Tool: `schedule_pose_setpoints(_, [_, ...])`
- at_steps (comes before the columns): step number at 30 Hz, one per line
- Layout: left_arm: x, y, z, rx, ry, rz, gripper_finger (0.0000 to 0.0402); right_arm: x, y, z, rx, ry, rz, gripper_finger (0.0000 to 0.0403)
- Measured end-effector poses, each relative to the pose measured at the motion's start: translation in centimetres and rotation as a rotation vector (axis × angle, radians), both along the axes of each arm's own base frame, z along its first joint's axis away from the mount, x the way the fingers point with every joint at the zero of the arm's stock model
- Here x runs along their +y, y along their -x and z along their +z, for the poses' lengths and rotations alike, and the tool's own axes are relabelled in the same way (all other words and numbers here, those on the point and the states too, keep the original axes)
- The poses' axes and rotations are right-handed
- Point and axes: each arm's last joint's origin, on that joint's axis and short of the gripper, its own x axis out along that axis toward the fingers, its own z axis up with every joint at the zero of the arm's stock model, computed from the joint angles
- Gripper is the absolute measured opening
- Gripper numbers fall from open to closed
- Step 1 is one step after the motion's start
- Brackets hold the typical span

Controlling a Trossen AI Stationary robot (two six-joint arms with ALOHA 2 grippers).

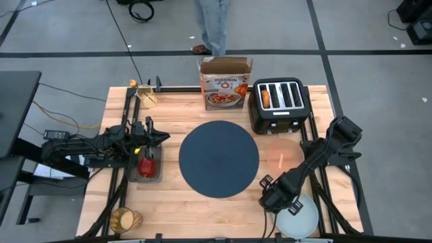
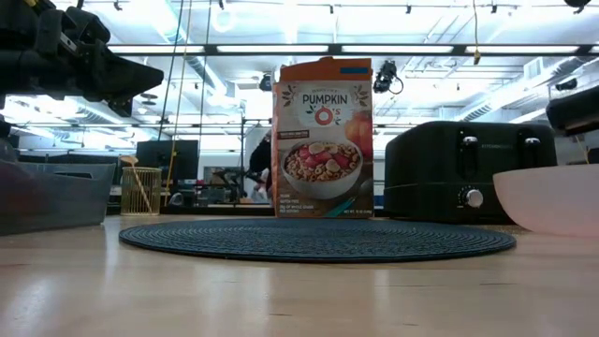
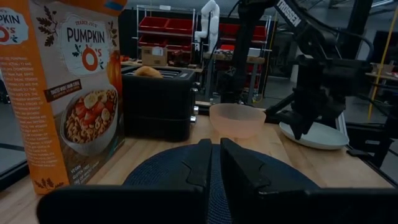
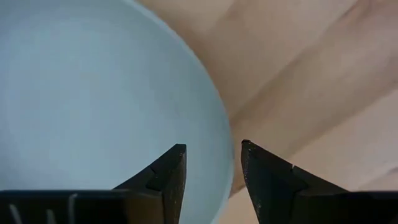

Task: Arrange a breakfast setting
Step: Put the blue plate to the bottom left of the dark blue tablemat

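The round dark-blue placemat point(image 1: 219, 158) lies at the table's middle. The pale-blue plate point(image 1: 302, 219) sits at the near right, bare in the right wrist view point(image 4: 93, 93). My right gripper point(image 4: 211, 180) is open above it, pointing down, one finger over the plate and one outside its rim point(image 4: 225, 149). The pinkish bowl point(image 3: 239, 119) stands right of the placemat. The bread point(image 1: 266, 99) sticks up from a toaster slot. The red apple point(image 1: 146, 164) lies in a grey tray. The amber glass point(image 1: 125, 219) stands at the near left. My left gripper point(image 3: 214, 163) is shut and empty, above the table's left side. I cannot make out the gold spoon. My right gripper's fingers point(image 4: 168, 177) stand on either side of the plate's rim, coming from above. I cannot tell whether they touch it.
The black toaster point(image 1: 279, 104) and the orange-and-white cereal box point(image 1: 226, 84) stand along the far edge. A small wicker holder point(image 1: 145, 96) is at the far left. The grey tray point(image 1: 152, 174) lies left of the placemat. A person's legs point(image 1: 212, 23) show beyond the table.
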Motion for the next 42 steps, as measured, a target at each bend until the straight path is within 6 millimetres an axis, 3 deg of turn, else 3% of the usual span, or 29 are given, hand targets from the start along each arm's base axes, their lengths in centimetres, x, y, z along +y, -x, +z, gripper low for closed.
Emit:
schedule_pose_setpoints(8, [0.0, 0.0, 0.0, 0.000, 0.000, 0.000, 0.0041, 0.8, -0.8, -1.4, -0.071, 0.014, 0.067, 0.0120])
schedule_pose_setpoints(17, [0.0, 0.0, 0.0, 0.000, 0.000, 0.000, 0.0041, 1.0, -0.7, -1.4, -0.083, -0.003, 0.098, 0.0019])
schedule_pose_setpoints(24, [0.0, 0.0, 0.0, 0.000, 0.000, 0.000, 0.0041, 0.9, -0.6, -1.0, -0.084, 0.004, 0.113, 0.0021])
schedule_pose_setpoints(33, [0.0, 0.0, 0.0, 0.000, 0.000, 0.000, 0.0041, -0.9, -2.2, 5.6, -0.114, -0.018, 0.086, 0.0011])
schedule_pose_setpoints(37, [0.0, 0.0, 0.0, 0.000, 0.000, 0.000, 0.0041, -3.3, -4.5, 8.4, -0.083, -0.081, -0.152, 0.0011])
schedule_pose_setpoints(42, [0.0, 0.0, 0.0, 0.000, 0.000, -0.001, 0.0041, -8.0, -7.7, 10.8, -0.055, -0.149, -0.637, 0.0011])
